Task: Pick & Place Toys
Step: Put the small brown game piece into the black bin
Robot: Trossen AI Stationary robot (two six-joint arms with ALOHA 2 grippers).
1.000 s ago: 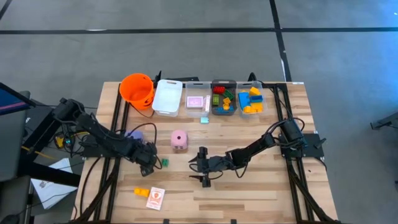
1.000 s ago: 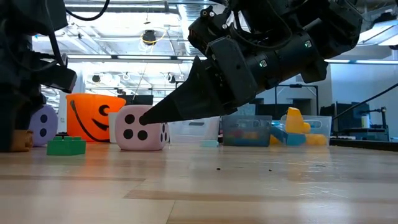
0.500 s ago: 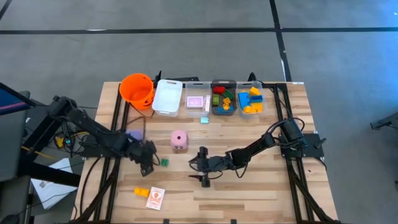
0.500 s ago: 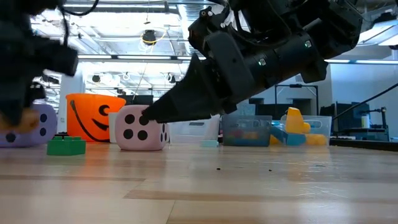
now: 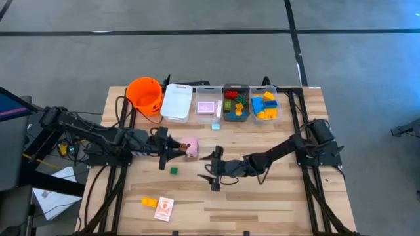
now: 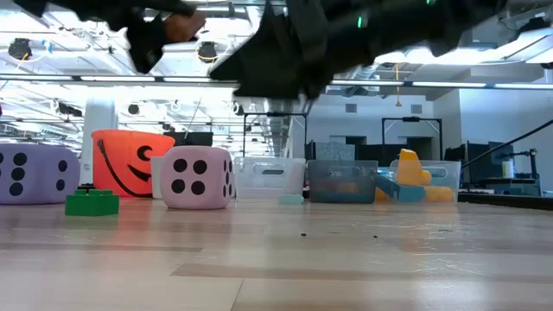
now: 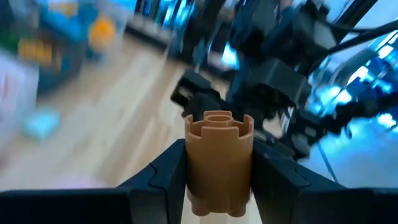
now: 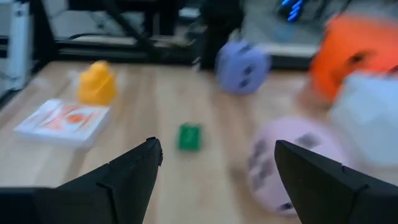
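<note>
Over the bench (image 5: pixel 275 196) our left pincer (image 7: pixel 217 186) grips an orange brick (image 7: pixel 217 158), right pincer (image 8: pixel 214 180) gapes empty, and several toys remain unsorted.

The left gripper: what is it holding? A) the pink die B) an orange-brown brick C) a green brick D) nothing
B: the left wrist view shows the left gripper shut on an orange-brown brick, lifted off the table.
</note>
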